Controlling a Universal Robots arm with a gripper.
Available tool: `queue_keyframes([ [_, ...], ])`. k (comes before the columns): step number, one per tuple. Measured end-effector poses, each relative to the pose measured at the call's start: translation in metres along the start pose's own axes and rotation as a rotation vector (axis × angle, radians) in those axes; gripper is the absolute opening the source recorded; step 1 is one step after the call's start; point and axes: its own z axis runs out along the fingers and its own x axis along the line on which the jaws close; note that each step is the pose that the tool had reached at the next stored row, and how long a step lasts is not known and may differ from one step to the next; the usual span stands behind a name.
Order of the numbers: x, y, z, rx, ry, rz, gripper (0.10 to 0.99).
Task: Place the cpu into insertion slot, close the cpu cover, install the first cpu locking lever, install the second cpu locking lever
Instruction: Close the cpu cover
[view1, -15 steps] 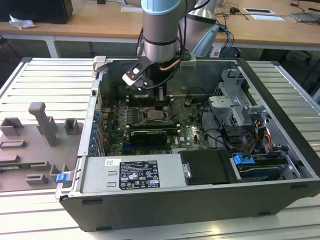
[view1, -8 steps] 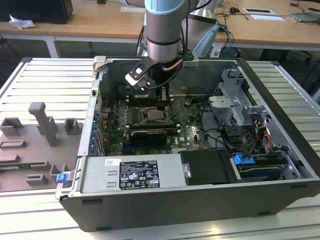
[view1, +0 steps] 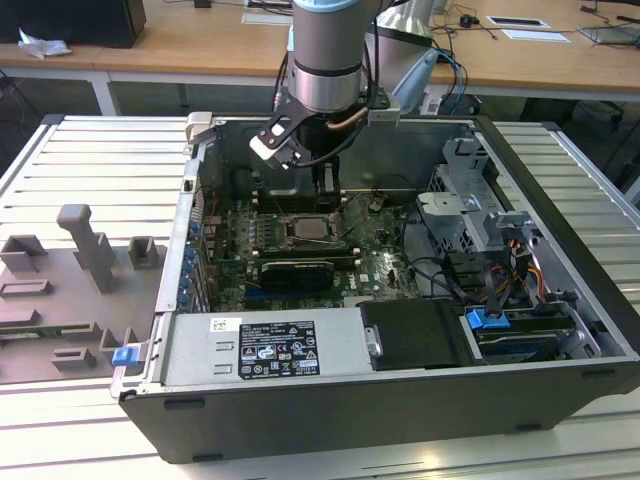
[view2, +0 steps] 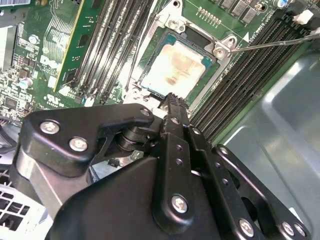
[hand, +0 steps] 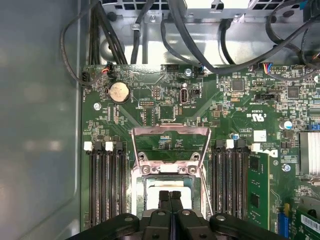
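Note:
The cpu (view2: 175, 70), a tan-silver square chip, lies in the motherboard socket (view1: 310, 228). My gripper (hand: 170, 196) hangs just over the chip's near edge with its two black fingers pressed together and nothing between them. The cpu cover (hand: 170, 134), a grey metal frame with a square window, stands swung open away from the socket. One thin locking lever (view2: 270, 44) sticks out free beside the socket, and another lever (view2: 131, 70) runs along the opposite side. In the exterior view the gripper (view1: 324, 192) reaches down into the open case above the socket.
Memory slots (hand: 105, 185) flank the socket on both sides, one holding a green module (hand: 257, 185). Black cables (hand: 190, 40) hang over the board's far edge. The case wall (view2: 280, 125) stands close. A drive cage (view1: 480, 215) and power supply (view1: 270, 350) fill the case's other parts.

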Motion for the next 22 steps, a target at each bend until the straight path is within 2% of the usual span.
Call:
queue_keyframes([
  [10, 0.0000, 0.0001, -0.0018, 0.000, -0.0004, 0.000, 0.106],
  [19, 0.0001, 0.0005, -0.0099, 0.000, -0.0001, 0.000, 0.106],
  [22, 0.0002, 0.0009, -0.0166, 0.000, -0.0001, 0.000, 0.106],
])
